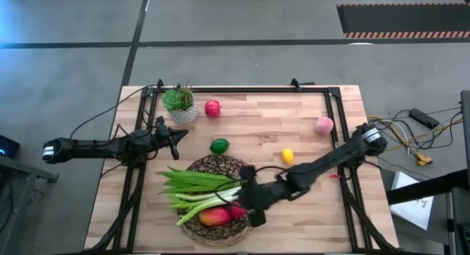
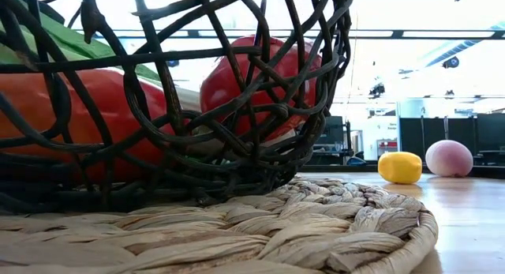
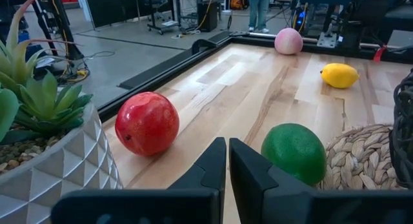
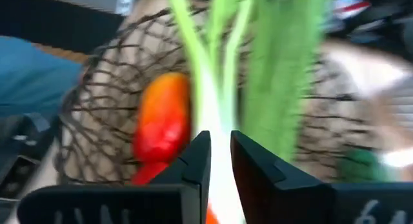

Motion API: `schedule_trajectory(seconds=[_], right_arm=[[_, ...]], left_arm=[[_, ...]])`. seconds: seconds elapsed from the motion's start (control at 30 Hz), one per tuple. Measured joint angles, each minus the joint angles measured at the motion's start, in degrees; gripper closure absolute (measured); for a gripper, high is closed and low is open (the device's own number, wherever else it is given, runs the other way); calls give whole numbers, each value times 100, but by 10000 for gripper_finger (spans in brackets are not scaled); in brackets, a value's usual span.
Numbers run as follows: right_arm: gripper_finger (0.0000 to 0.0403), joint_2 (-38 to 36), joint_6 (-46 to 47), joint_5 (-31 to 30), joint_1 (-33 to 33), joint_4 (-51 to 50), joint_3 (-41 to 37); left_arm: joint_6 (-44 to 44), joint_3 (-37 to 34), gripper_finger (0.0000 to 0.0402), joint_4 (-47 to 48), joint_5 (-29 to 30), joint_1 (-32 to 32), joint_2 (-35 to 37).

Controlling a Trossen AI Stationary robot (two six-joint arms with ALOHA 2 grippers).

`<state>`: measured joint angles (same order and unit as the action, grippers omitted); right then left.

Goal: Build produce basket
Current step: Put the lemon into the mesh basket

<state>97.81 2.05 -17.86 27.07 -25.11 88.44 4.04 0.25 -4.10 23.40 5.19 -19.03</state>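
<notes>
In the middle-front of the table sits the basket (image 1: 192, 169), a wide shallow bowl of loose dark wicker on a woven mat (image 2: 316, 219). It looks stiff but springy and light, so I'd guess it skids if bumped; the rim is the place to hold it. Inside already: the leafy bunch (image 1: 192, 181), the leek (image 1: 205, 200) and a red-orange fruit (image 1: 214, 217) and a red one. The long greens look like light plastic, probably floppy at the leaf end, so mid-stalk seems the safest grab.

The right gripper (image 4: 219, 161) is over the basket, fingers nearly together with the leek's pale stalk right between them or just below; can't tell if it's actually pinched. The left gripper (image 3: 227, 164) waits near the potted plant (image 1: 180, 104), fingers together on nothing.

Still loose on the table: apple (image 1: 212, 108), peach (image 1: 324, 125), lime (image 1: 219, 145), lemon (image 1: 287, 156). All look smooth, hard and round, so likely to roll or squirt out; grip across the widest part.
</notes>
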Motion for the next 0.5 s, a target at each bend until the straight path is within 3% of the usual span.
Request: schedule_trajectory(seconds=[0.13,0.23,0.37,0.5], right_arm=[[349,-457,326,-1346,401,-1107,-78],[349,-773,1298,-2130,640,-2158,-287],[349,-1225,2935,-2629,817,-3152,-1059],[349,-1704,4600,-2986,862,-3327,-2339]], left_arm=[[0,0,398,-1,1,0,-5],[-1,0,398,0,2,0,-7],[0,0,398,0,0,-1,3],[1,0,398,0,0,0,2]])
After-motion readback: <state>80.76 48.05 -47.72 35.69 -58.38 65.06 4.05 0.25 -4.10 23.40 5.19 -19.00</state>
